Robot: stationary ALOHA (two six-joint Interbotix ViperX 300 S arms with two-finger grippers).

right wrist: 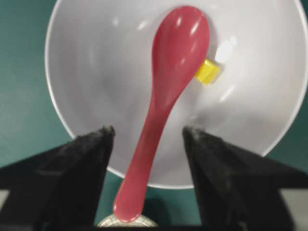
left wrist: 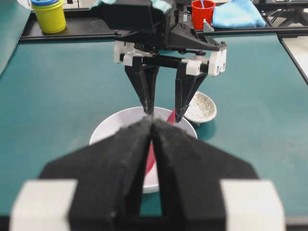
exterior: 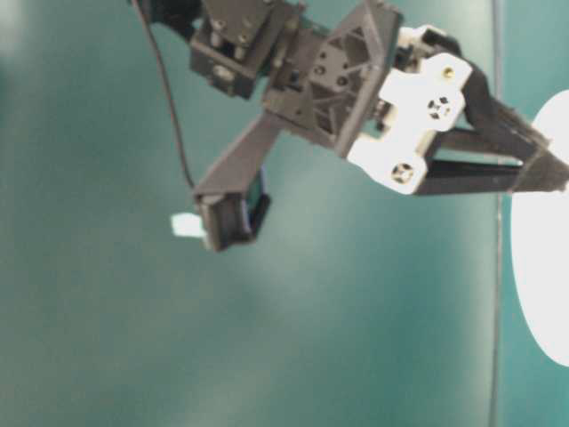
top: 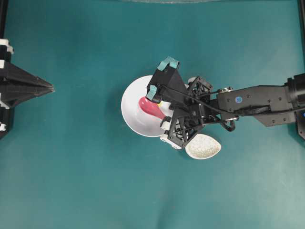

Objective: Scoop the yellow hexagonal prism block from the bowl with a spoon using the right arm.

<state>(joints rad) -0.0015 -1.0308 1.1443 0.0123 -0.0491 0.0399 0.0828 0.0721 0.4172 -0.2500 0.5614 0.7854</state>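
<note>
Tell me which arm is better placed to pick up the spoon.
Right. Its open claw straddles the pink-red spoon lying in the white bowl beside the yellow block. The left claw sits shut, far off.

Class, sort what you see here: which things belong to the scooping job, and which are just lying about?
Belongs to the job:
spoon
yellow block
white bowl
right gripper, open

Just lying about:
speckled spoon rest
left gripper, shut
yellow cup
red cup
blue cloth

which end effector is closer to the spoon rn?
Right. The right end effector is open, straddling the spoon handle over the bowl; the left end effector sits far off at the table edge.
</note>
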